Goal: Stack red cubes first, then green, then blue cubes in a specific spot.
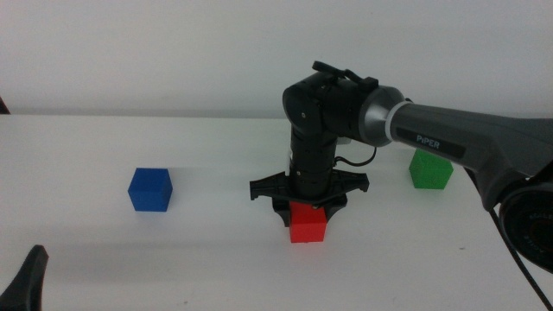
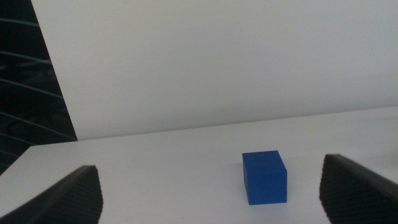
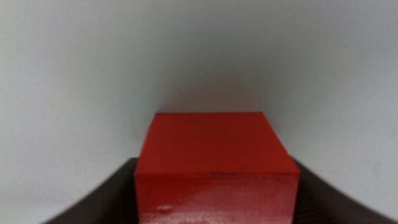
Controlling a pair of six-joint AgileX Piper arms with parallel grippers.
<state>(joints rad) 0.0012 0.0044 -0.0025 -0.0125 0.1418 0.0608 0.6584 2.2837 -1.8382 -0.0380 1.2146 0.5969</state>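
Note:
In the middle view the red cube (image 1: 308, 222) sits at the table's centre, under my right gripper (image 1: 308, 211), which points straight down. Its dark jaws press both sides of the red cube (image 3: 214, 162), so my right gripper (image 3: 214, 208) is shut on it. Whether the cube rests on the white tabletop or hangs just above it is unclear. The blue cube (image 1: 150, 189) stands alone on the left. Behind the right arm on the right stands the green cube (image 1: 430, 168). My left gripper (image 1: 33, 275) waits at the bottom left; my left gripper (image 2: 221, 194) is open, with the blue cube (image 2: 265, 177) ahead of it.
The right arm (image 1: 467, 142) reaches in from the right, passing in front of the green cube. The white table (image 1: 216, 259) meets a plain white wall behind. A dark panel (image 2: 31, 93) shows at the side in the left wrist view.

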